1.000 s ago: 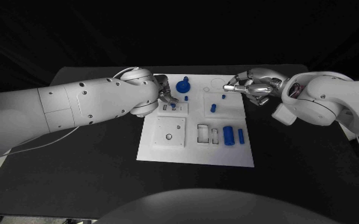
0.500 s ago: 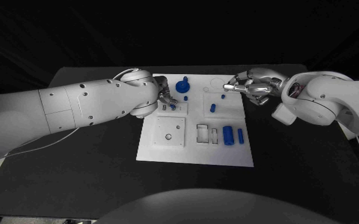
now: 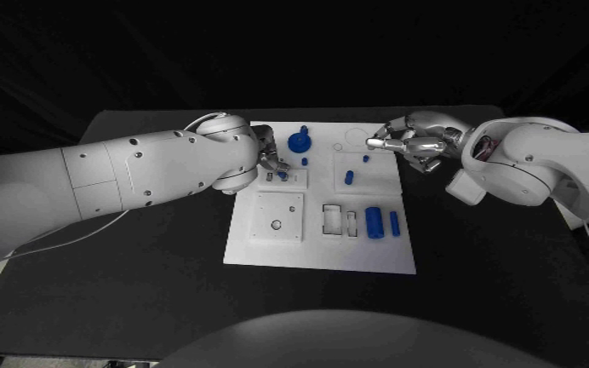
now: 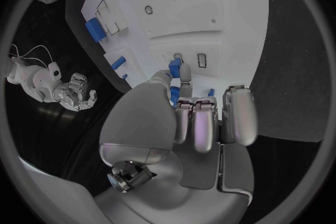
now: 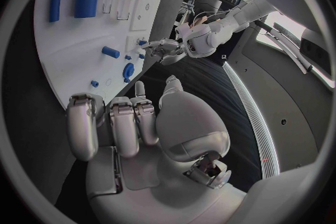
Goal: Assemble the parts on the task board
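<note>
While the left hand (image 3: 272, 159) is sitting over the upper-left part of the task board (image 3: 322, 257), its thumb and one finger are pinching a small blue part (image 4: 176, 65) above the board surface, beside a small rectangular slot (image 4: 201, 60); the other fingers (image 4: 238, 115) are lying curled in close together. From the head view that part is looking like the blue speck (image 3: 283, 175) just under the fingertips, though the pinch itself is too small there to confirm.

Right hand (image 3: 408, 144) is hovering at the board's upper-right corner, fingers curled in, nothing visible in them in the right wrist view (image 5: 133, 123). Fingertips are near the board edge; they are not touching anything.

Parts on the board:
- blue knob-shaped part (image 3: 300, 140) is sitting near the top, just right of the left hand
- short blue peg (image 3: 349, 177) is lying in the upper-right panel, with a smaller blue bit (image 3: 366, 159) above it
- fat blue cylinder (image 3: 374, 221) and a thin blue bar (image 3: 395, 223) are lying side by side lower right, next to two empty rectangular recesses (image 3: 334, 219)
- white square plate (image 3: 278, 216) with a hole is sitting lower left
</note>
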Robot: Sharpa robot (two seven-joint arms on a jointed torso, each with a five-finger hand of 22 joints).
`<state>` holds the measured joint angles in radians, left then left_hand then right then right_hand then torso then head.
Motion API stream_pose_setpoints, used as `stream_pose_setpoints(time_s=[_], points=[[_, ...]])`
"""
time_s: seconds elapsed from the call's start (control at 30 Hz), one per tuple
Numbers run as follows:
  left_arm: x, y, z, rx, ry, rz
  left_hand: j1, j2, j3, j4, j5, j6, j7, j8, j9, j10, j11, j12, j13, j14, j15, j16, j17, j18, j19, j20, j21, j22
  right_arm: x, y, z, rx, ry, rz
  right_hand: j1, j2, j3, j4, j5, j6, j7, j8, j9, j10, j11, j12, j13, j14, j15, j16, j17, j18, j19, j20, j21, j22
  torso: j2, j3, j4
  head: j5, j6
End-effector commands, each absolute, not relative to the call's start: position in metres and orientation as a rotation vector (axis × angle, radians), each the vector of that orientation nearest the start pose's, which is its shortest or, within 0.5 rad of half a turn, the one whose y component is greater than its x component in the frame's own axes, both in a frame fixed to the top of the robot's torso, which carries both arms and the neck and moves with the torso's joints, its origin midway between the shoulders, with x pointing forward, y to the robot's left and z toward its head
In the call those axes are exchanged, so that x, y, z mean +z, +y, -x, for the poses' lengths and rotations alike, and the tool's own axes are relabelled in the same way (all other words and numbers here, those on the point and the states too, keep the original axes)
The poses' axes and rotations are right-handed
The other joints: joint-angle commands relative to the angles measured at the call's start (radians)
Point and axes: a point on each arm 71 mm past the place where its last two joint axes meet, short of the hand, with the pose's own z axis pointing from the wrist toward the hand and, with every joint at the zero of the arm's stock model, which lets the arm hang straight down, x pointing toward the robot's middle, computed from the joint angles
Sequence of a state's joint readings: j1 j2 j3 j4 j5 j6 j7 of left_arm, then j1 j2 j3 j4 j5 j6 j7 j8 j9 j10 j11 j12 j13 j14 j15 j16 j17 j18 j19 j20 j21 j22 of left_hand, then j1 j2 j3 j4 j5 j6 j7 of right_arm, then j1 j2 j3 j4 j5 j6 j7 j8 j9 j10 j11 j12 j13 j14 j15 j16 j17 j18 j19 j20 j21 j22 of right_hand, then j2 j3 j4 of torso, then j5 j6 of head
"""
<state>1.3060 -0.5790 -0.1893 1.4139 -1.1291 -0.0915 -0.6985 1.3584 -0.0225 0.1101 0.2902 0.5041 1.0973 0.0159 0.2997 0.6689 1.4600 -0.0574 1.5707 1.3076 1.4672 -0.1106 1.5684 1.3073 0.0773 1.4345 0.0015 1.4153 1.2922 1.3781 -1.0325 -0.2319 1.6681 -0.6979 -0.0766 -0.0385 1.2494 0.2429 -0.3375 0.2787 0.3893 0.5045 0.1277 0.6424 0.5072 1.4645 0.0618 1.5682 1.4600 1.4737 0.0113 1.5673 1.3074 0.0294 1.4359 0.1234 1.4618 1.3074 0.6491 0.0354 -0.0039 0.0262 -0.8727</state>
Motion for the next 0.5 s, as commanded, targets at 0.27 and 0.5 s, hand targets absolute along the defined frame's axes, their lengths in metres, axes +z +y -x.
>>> stream_pose_setpoints(time_s=[0.27,0.5], points=[[-0.2253,0.1323,-0.4951,-0.241,2.203,0.154,0.006,-0.006,0.015,-0.006,0.002,0.004,-0.008,0.001,0.002,0.111,-0.008,0.0,0.263,0.104,-0.005,0.002,0.263,-0.014,0.001,-0.004,-0.006,-0.002,-0.1812,-0.2469,-0.4507,1.016,2.049,-0.4,0.003,-0.006,0.002,-0.006,0.005,-0.001,0.004,0.004,0.001,0.106,-0.006,0.003,0.111,0.097,-0.001,0.003,0.263,0.011,-0.006,0.0,-0.005,0.209,0.0,-0.0001,-0.0002,0.0,0.0],[-0.2262,0.1319,-0.4955,-0.244,2.205,0.153,0.003,-0.009,0.021,-0.006,0.0,0.003,-0.008,0.0,0.004,0.111,-0.007,0.0,0.263,0.104,-0.005,0.002,0.263,-0.014,0.001,-0.004,-0.006,-0.003,-0.1814,-0.2469,-0.4506,1.015,2.05,-0.4,0.004,-0.006,0.002,-0.006,0.005,-0.001,0.004,0.004,0.002,0.106,-0.006,0.003,0.111,0.097,-0.001,0.003,0.263,0.012,-0.006,0.0,-0.005,0.209,0.001,0.0001,-0.0003,0.0,0.0]])
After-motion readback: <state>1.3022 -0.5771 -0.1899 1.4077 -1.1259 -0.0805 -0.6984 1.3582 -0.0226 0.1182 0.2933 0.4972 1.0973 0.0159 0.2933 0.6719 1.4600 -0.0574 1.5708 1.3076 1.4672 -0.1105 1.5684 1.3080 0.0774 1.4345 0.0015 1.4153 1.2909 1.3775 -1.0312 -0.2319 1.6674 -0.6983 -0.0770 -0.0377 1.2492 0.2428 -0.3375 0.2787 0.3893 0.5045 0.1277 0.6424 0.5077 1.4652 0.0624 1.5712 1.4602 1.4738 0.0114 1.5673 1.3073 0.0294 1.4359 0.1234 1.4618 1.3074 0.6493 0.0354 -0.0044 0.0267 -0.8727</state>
